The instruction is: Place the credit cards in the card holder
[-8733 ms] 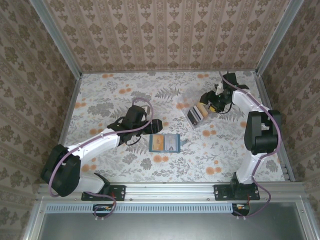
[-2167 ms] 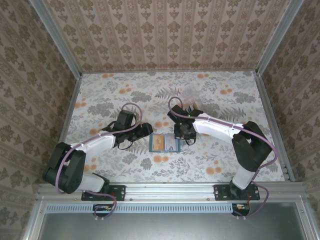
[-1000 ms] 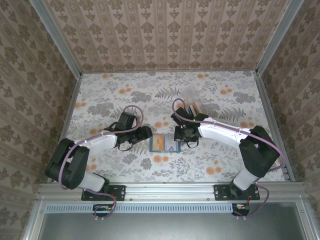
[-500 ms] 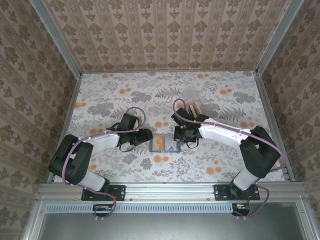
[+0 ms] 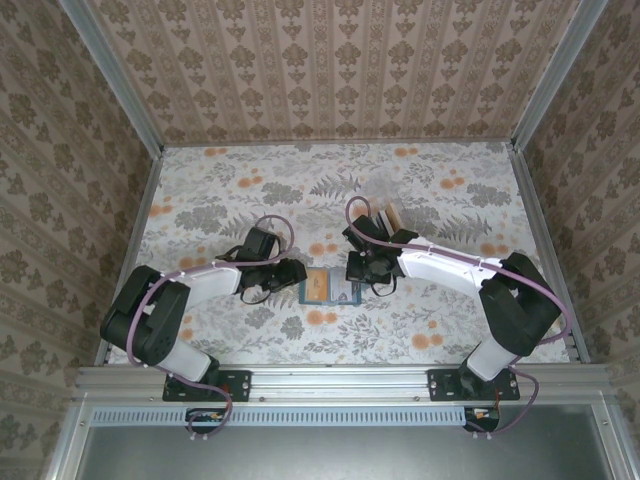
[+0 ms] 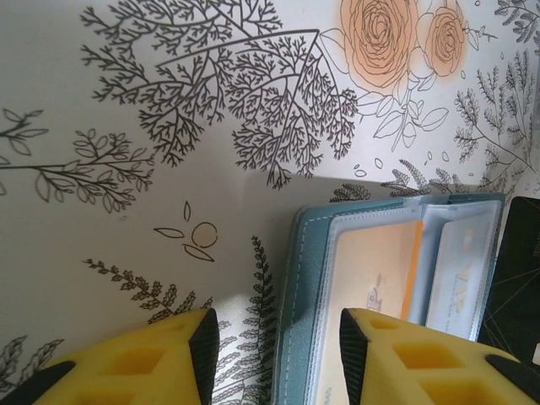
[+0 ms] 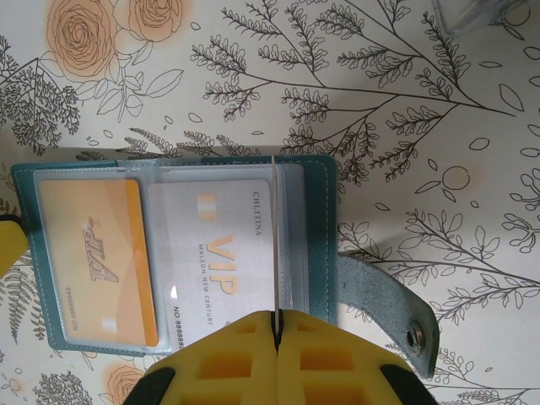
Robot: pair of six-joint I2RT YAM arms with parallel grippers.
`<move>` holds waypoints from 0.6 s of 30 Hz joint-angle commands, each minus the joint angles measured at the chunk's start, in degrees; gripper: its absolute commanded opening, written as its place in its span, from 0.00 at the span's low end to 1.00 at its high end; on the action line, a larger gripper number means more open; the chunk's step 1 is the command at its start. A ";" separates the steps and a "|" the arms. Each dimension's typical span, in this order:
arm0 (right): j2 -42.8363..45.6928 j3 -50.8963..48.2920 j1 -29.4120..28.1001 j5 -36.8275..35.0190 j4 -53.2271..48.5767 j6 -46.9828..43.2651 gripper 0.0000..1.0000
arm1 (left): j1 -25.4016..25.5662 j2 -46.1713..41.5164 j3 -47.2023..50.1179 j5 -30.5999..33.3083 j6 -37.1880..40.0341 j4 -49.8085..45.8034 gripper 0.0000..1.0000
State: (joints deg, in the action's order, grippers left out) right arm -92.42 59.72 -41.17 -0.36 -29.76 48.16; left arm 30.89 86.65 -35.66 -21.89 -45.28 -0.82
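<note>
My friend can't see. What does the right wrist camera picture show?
The right end effector pinches a thin card edge-on over an open teal wallet on a flowery table. An orange card and a white card sit in its clear pockets.

Right wrist cam: the credit card (image 7: 274,245) pinched in the right gripper (image 7: 275,325) sits edge-on, just a thin line, so its colour and print are anyone's guess. The pads cover the card holder (image 7: 326,219) along its 6 o'clock edge. A clear thing (image 7: 472,13) at 1 o'clock is cropped and blurry. Left wrist cam: the card holder runs off-frame at 5 o'clock, and a dark shape (image 6: 516,287) at 4 o'clock is cropped, can't ID it.
</note>
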 commanded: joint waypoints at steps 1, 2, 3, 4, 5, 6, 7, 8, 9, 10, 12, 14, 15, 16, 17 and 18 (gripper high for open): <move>0.36 -0.31 -0.32 -0.55 -0.68 -0.57 0.00 | 0.74 1.27 -1.03 -1.13 0.01 0.31 0.44; 0.61 -0.31 -0.31 -0.82 -0.66 -0.69 0.00 | 0.75 1.33 -1.01 -1.14 0.01 0.27 0.43; 0.68 -0.47 -0.29 -0.87 -0.67 -0.80 0.00 | 0.85 1.44 -1.17 -1.18 0.02 0.29 0.43; 0.54 -0.65 -0.32 -0.76 -0.68 -0.79 0.00 | 0.83 1.48 -1.20 -1.14 0.03 0.35 0.43; 0.11 -0.73 -0.32 -0.61 -0.67 -0.73 0.00 | 0.91 1.65 -1.25 -1.14 0.01 0.30 0.43; -0.35 -0.74 -0.32 -0.44 -0.65 -0.62 0.00 | 0.92 1.71 -1.34 -1.21 0.06 0.30 0.42; -0.72 -0.90 -0.32 -0.22 -0.45 -0.46 0.00 | 1.01 1.82 -1.39 -1.23 0.18 0.36 0.42; -0.95 -1.21 -0.31 -0.06 -0.03 -0.37 0.00 | 1.00 1.83 -1.30 -1.16 0.06 0.37 0.42; -1.11 -1.36 -0.29 -0.06 0.24 -0.28 0.00 | 1.10 1.90 -1.40 -1.14 0.01 0.33 0.41; -1.30 -1.30 -0.29 -0.24 0.06 -0.26 0.00 | 1.10 1.95 -1.43 -1.18 0.01 0.40 0.41; -1.27 -1.36 -0.31 -0.59 -0.12 -0.46 0.00 | 1.23 2.20 -1.45 -1.23 0.02 0.46 0.41; -1.39 -1.21 -0.31 -0.98 -0.52 -0.52 0.00 | 1.26 2.51 -1.52 -1.23 -0.05 0.62 0.41; -1.43 -1.27 -0.31 -0.91 -0.56 -0.61 0.00 | 1.35 2.66 -1.60 -1.31 -0.07 0.57 0.41; -1.36 -1.32 -0.27 -0.77 -0.28 -0.79 0.00 | 1.36 2.84 -1.69 -1.40 -0.03 0.65 0.40; -1.27 -1.56 -0.31 -0.33 0.28 -0.82 0.00 | 1.42 3.00 -1.77 -1.49 0.01 0.68 0.40; -1.28 -1.86 -0.32 0.27 1.00 -0.68 0.00 | 1.45 3.17 -1.70 -1.57 0.01 0.80 0.40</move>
State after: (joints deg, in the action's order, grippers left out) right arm -93.14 59.13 -41.17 -0.38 -29.61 47.99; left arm 31.27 87.94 -36.45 -22.02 -45.28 -0.58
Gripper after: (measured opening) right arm 0.063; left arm 0.402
